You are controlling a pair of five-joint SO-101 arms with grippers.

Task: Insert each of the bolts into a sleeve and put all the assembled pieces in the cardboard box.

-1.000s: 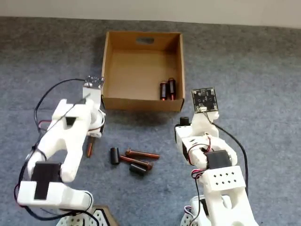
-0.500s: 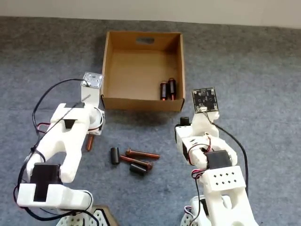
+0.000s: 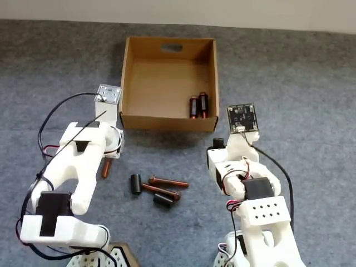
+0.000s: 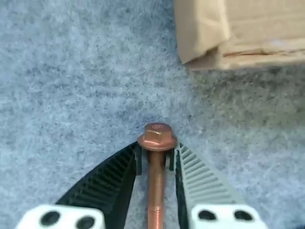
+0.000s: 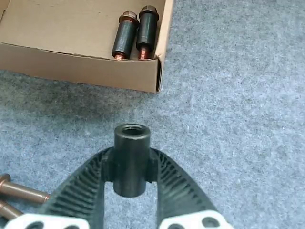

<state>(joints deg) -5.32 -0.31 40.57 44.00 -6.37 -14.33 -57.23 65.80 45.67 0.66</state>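
White printed shells wrap black servo blocks on both arms. Thin black and red cables (image 3: pixel 54 113) loop off the left arm (image 3: pixel 78 167); the right arm (image 3: pixel 253 192) carries a white plate (image 3: pixel 266 212) with two rows of round holes. The left hand (image 4: pixel 156 153) pairs a black ribbed finger (image 4: pixel 107 179) with a pale grey finger (image 4: pixel 202 181); the right hand (image 5: pixel 129 153) has black ribbed fingers (image 5: pixel 71 195).

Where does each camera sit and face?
High: above the table, looking down at both arms and the cardboard box.
Left wrist: on that arm, looking past the left tool open around a bolt.
Right wrist: likewise, past the right tool holding a sleeve, toward the box.
High and right wrist share two assembled pieces.
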